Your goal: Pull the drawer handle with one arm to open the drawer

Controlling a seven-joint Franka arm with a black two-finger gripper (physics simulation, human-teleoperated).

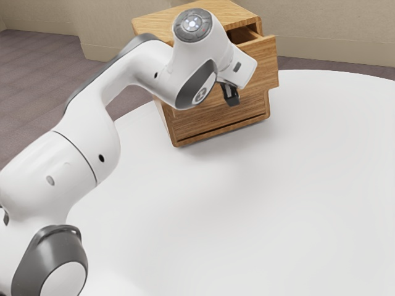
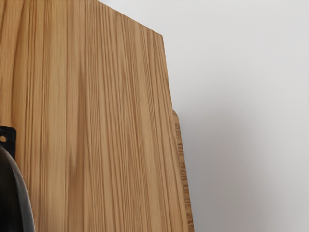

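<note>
wood of light striped grain forms the small box-shaped cabinet [image 1: 154, 24], which is set at the far edge of the round white table [image 1: 278, 185]. its top wooden drawer [image 1: 262, 61] is drawn partly out toward the exterior view's right, with the long axis lying level across the cabinet. the black two-finger gripper [image 1: 230, 95] is held at the drawer front; how far it is opened cannot be told. a black curved handle [image 2: 10, 193] is seen against the drawer in the wrist view.
</note>
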